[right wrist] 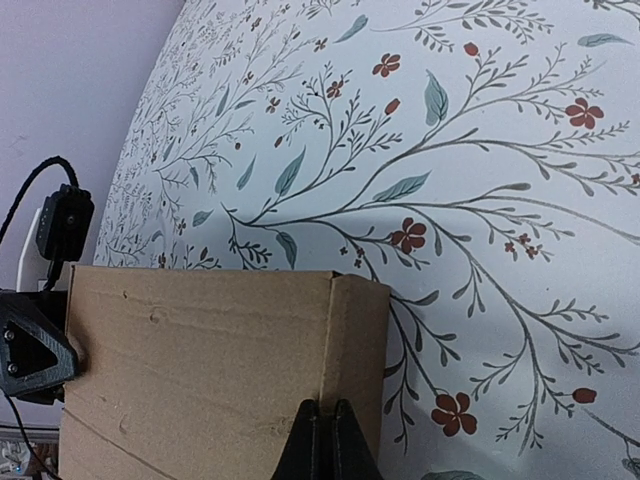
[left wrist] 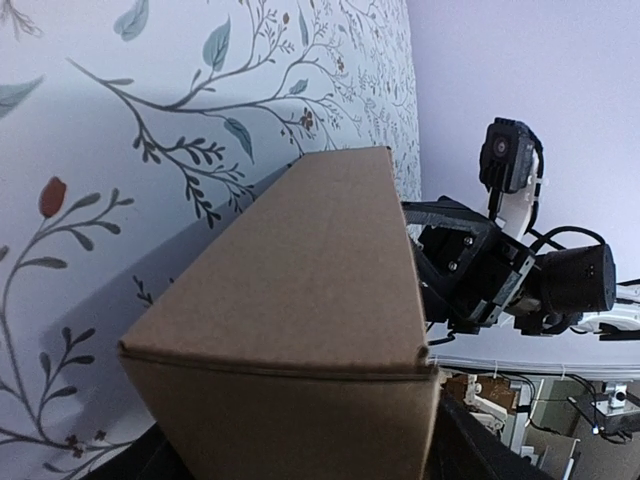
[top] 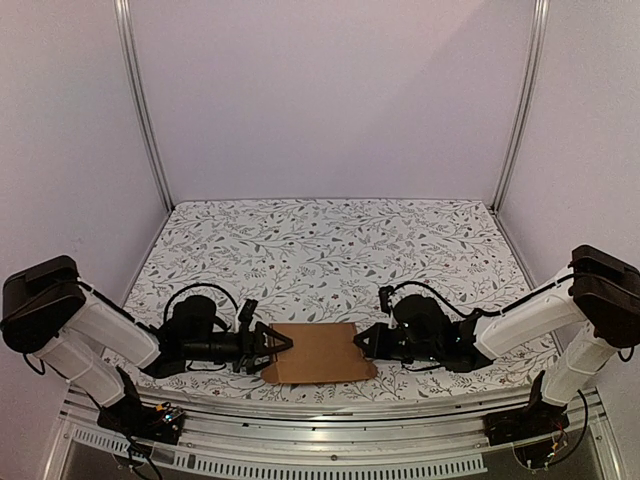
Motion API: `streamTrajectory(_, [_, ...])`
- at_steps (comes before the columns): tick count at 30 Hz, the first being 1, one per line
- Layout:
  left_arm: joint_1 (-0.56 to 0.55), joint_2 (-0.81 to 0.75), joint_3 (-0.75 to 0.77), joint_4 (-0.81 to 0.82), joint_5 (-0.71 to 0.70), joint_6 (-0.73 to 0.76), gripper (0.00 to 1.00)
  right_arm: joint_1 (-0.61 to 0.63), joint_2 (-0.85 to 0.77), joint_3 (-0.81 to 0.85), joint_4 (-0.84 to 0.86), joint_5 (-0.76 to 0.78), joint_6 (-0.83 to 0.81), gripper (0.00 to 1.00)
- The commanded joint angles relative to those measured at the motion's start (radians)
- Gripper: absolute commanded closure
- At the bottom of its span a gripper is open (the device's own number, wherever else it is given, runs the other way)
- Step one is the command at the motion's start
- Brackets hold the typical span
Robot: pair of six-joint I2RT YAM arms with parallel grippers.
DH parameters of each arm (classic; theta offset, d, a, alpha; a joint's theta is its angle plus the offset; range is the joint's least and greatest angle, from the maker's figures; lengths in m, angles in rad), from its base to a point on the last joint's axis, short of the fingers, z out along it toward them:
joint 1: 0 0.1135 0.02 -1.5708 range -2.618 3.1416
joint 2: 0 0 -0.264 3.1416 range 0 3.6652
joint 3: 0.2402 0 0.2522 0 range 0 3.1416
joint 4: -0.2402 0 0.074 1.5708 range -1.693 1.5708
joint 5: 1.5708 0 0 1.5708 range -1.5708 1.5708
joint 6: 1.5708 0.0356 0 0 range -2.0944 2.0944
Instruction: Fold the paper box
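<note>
The paper box (top: 318, 352), plain brown cardboard, lies near the table's front edge between both arms. My left gripper (top: 272, 348) is at its left end, turned on its side. In the left wrist view the paper box (left wrist: 300, 300) fills the space between the two dark fingers (left wrist: 478, 450), which stand wide apart along its sides; whether they press on it does not show. My right gripper (top: 360, 340) is shut, and its joined tips (right wrist: 322, 425) rest against the paper box (right wrist: 200, 360) by the crease of its right-hand flap, holding nothing.
The table wears a white cloth with a leaf and flower print (top: 330, 250). Plain walls and metal posts (top: 145, 110) close in the back and sides. A metal rail (top: 330, 415) runs along the near edge by the arm bases.
</note>
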State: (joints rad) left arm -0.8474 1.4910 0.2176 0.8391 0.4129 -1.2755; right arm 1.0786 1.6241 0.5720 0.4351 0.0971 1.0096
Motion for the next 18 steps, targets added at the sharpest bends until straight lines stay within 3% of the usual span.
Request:
streamTrajectory(1, [0.017, 0.003, -0.014, 0.068, 0.015, -0.018, 0.32, -0.004, 0.022, -0.043, -0.119, -0.010, -0.005, 1.00])
streamTrajectory(13, [0.037, 0.000, -0.017, 0.073, 0.034, -0.021, 0.67, -0.005, 0.014, -0.040, -0.113, -0.014, -0.019, 0.99])
streamTrajectory(18, [0.072, -0.004, -0.010, 0.079, 0.064, -0.026, 0.70, -0.003, -0.044, -0.042, -0.121, 0.007, -0.074, 0.73])
